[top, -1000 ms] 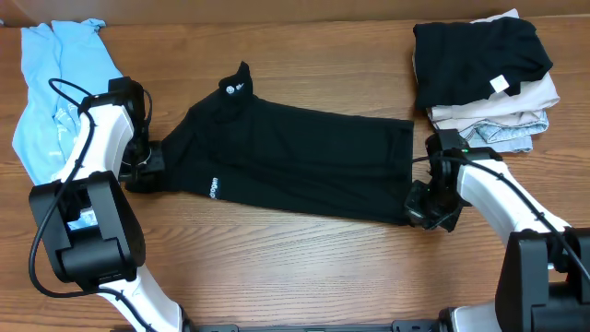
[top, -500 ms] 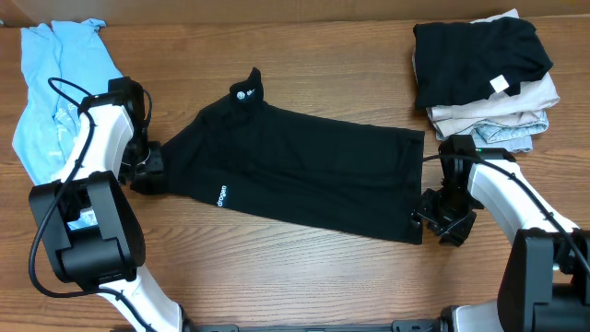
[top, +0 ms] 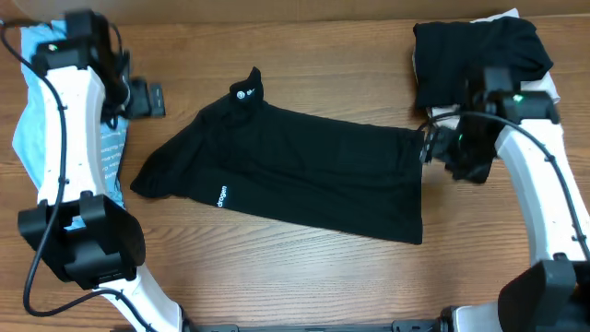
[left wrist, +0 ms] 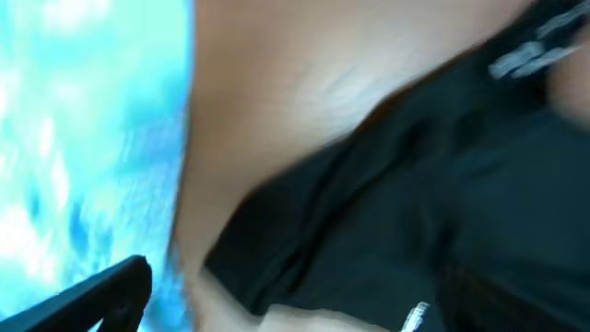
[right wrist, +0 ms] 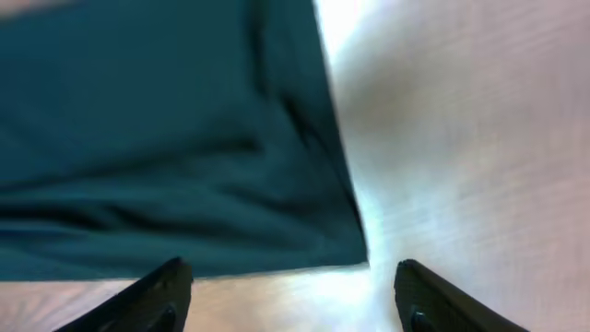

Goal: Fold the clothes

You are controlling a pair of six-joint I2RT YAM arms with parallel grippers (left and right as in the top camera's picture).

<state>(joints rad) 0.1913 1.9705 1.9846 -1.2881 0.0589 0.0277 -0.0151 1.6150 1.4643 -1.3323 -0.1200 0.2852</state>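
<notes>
The black tee (top: 304, 171) lies flat mid-desk (top: 304, 286), collar end to my left, hem to my right, with a small white logo by its near edge. My right tool (right wrist: 295, 300) hangs over the hem corner, fingers spread, gripping nothing. My left tool (top: 152, 99) is off the tee, beside the blue tee (top: 28, 138) at far left. That wrist view is blurred, but the tool is open and empty. A folded stack (top: 484, 65) sits far right.

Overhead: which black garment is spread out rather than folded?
The black T-shirt with white lettering, lying flat mid-frame. The other black garment sits folded atop the stack at far right.
</notes>
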